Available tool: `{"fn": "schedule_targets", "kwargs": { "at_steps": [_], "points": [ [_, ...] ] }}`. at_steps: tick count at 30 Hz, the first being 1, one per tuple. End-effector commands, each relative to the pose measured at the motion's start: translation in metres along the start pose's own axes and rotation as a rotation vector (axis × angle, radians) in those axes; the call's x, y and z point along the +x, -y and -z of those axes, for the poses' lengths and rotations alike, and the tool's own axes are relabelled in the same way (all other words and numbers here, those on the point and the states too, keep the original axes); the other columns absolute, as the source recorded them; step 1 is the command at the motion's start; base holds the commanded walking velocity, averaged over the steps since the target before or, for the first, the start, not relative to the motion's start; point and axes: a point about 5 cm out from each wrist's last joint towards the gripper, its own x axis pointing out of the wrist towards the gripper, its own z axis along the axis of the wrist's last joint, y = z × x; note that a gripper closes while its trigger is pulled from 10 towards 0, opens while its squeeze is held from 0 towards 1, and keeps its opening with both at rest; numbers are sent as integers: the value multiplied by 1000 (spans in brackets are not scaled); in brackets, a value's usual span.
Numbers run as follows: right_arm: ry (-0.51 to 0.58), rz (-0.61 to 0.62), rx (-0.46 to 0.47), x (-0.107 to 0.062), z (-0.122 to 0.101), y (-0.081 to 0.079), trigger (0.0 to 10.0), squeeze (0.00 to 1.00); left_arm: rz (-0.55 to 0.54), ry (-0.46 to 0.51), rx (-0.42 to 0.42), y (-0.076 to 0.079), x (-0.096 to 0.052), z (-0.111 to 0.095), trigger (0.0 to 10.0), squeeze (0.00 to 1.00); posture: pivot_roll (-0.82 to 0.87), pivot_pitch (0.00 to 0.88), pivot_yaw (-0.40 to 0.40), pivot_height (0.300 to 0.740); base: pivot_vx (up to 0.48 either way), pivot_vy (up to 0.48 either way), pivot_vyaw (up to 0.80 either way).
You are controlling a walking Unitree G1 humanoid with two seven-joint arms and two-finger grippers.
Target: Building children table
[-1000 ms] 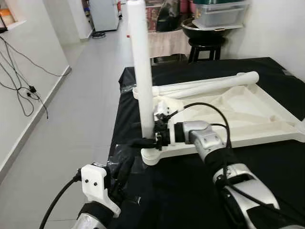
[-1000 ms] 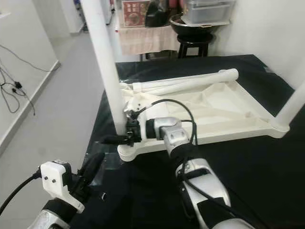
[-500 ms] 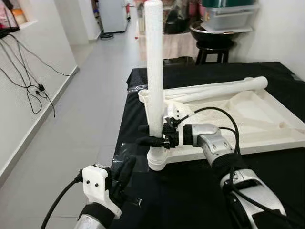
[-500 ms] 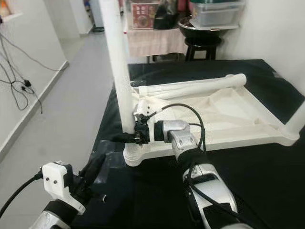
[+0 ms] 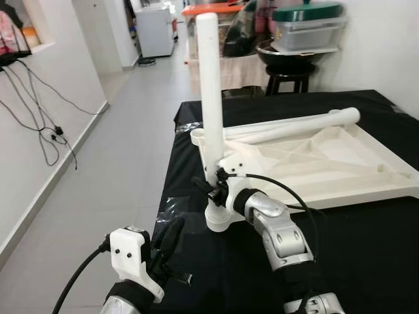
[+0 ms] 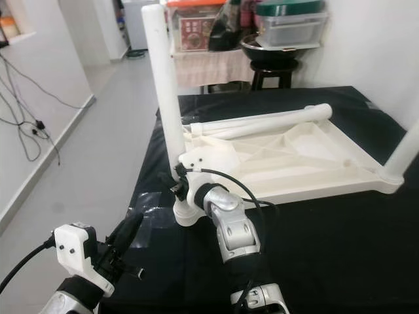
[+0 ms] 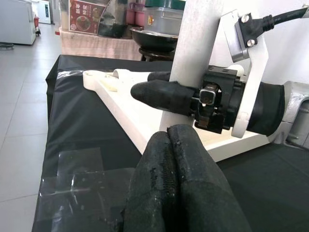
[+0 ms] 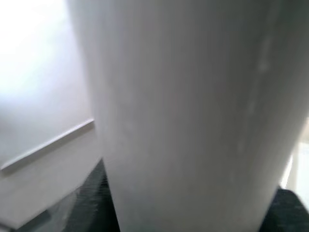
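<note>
The white plastic tabletop (image 5: 327, 163) lies upside down on a black cloth (image 5: 366, 235) that covers the work surface. One white leg (image 5: 211, 98) stands upright in the socket (image 5: 219, 219) at the tabletop's near left corner. Two more white legs (image 5: 294, 124) lie flat, side by side, along the far edge of the tabletop. A fourth leg (image 6: 402, 154) rises from the near right corner.

The right gripper (image 5: 208, 186) is at the base of the upright leg, just above the socket. Its black fingers (image 7: 164, 94) sit on either side of the leg and are clenched against it. In the right wrist view the leg's white surface sits directly in front of the camera. A black cable (image 5: 275, 186) loops over the silver right forearm.

The left gripper (image 5: 171, 239) hovers well above the near left edge of the cloth, apart from the tabletop and short of the socket. Its two fingers (image 7: 178, 183) are pressed together with nothing between them. A patch of clear tape (image 7: 72, 179) lies on the cloth beside it.

Beyond the work surface stand a black stool (image 5: 288, 75), a dark bowl (image 5: 285, 52) and stacked plastic containers (image 5: 308, 29). Loose cables (image 5: 39, 124) hang along the left wall over a grey floor (image 5: 118, 163).
</note>
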Motion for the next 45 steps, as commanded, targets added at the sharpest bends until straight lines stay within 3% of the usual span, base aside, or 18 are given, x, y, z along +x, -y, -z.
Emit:
{"fn": "schedule_targets", "kwargs": {
  "at_steps": [1,3,4,8,9,10,11,14,19,24,25,26,37,40,41,42,43,45],
  "points": [
    [-103,-24,37,0,16,3,10000,1000,-10,2,17,-1,0,-3,10000,0,-10,52,40,740,0,0,0],
    [-86,-58,45,1,12,3,10000,1000,-10,2,16,-1,0,-3,10000,0,-9,52,39,740,0,0,0],
    [-13,-171,44,5,-5,1,10000,1000,-7,1,14,-1,0,-2,10000,0,-11,45,41,740,0,0,0],
    [60,-314,6,3,-21,-2,10000,1000,-4,0,11,-1,1,-2,10000,0,-12,44,42,740,0,0,0],
    [77,-373,-20,2,-25,-3,10000,937,-3,0,10,-1,1,-2,10000,0,-12,44,42,740,0,0,0],
    [85,-439,-42,2,-28,-1,10000,655,-2,0,9,0,2,-2,10000,0,-3,39,41,740,0,0,0],
    [93,-500,-55,4,-32,2,10000,0,-1,1,10,0,2,-2,10000,0,6,37,39,740,0,0,0],
    [98,-535,-60,5,-34,5,10000,0,-1,0,10,0,2,-2,10000,0,6,37,39,740,0,0,0],
    [79,-733,-35,13,-38,6,10000,0,-5,-1,18,-1,1,-2,10000,0,21,33,37,740,0,0,0],
    [66,-752,-17,17,-38,7,9843,0,-5,-2,20,-1,0,-1,10000,0,22,30,38,740,0,0,0],
    [56,-750,-9,19,-37,8,2235,0,-6,-2,21,-1,0,-1,10000,0,24,30,37,740,0,0,0],
    [46,-748,-1,19,-35,10,0,0,-6,-3,21,0,0,-1,10000,0,26,29,36,740,0,0,0],
    [42,-655,8,5,-13,26,0,0,-3,-7,16,1,1,2,10000,0,10,28,39,740,0,0,0],
    [-26,-429,-33,6,5,19,0,0,-1,-10,13,1,-1,2,10000,0,10,25,16,740,0,0,0],
    [-26,-429,-33,6,5,19,0,0,-1,-10,13,1,-1,2,10000,0,10,25,16,740,0,0,0],
    [-52,-153,-8,11,11,16,0,0,-3,-10,15,-1,-1,2,10000,0,-2,28,15,740,0,0,0],
    [-52,-153,-8,11,11,16,0,0,-3,-10,15,-1,-1,2,10000,0,-2,28,15,740,0,0,0],
    [-86,-60,63,-5,23,-26,0,0,-7,-7,18,-2,-1,1,10000,0,0,36,25,740,0,0,0]
  ]
}}
